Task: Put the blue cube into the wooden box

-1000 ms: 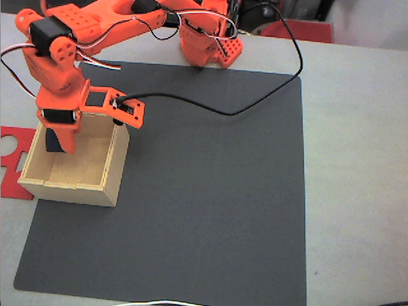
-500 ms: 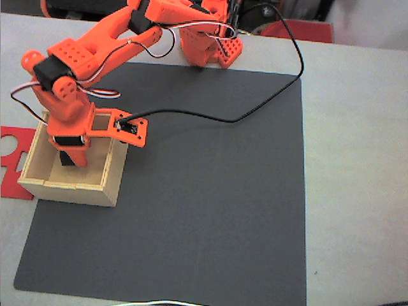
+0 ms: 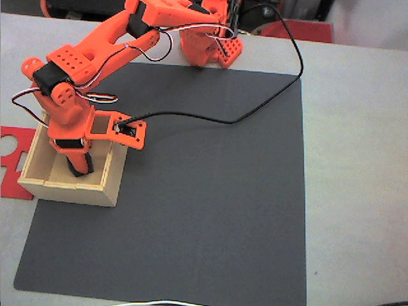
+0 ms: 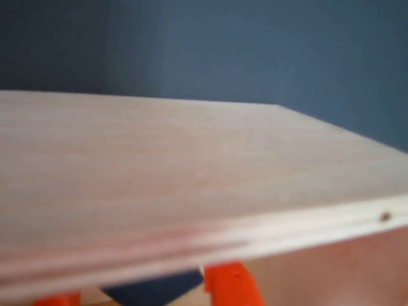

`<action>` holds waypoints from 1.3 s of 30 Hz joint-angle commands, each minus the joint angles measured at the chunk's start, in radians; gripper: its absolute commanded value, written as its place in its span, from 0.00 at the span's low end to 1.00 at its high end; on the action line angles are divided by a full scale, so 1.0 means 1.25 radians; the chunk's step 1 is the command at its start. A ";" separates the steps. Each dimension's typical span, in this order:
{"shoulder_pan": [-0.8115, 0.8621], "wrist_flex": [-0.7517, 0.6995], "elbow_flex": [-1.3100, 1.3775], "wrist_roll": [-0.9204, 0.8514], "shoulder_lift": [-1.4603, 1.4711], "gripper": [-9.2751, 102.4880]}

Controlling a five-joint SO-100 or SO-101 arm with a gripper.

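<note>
Now my fingers point(image 3: 81, 167) reach down inside the wooden box point(image 3: 102, 189), which sits at the left edge of the dark mat point(image 3: 210, 210) on the surface point(image 3: 357, 159), so the drop stays short and within the walls. In the wrist view the box wall point(image 4: 191, 178) blocks most of my sight; below it a dark sliver, probably the blue cube point(image 4: 156, 290), sits between my orange fingertips point(image 4: 233, 287). I seem to be letting it go, low over the box floor.
</note>
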State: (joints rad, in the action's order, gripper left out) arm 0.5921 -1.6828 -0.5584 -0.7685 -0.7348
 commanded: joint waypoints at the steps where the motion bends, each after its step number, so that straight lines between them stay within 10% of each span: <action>1: -0.010 -0.009 0.032 -0.006 -0.032 0.29; 7: -0.034 -0.018 0.033 -0.001 -0.110 0.09; 20: -0.237 -0.098 0.093 0.082 -0.584 0.08; 29: -0.692 -0.094 -0.211 0.129 -1.143 0.08; 39: -0.509 -0.088 -0.549 0.106 -1.631 0.08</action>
State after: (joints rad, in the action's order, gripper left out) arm -0.1135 -1.8040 -1.1075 -0.6136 -2.6062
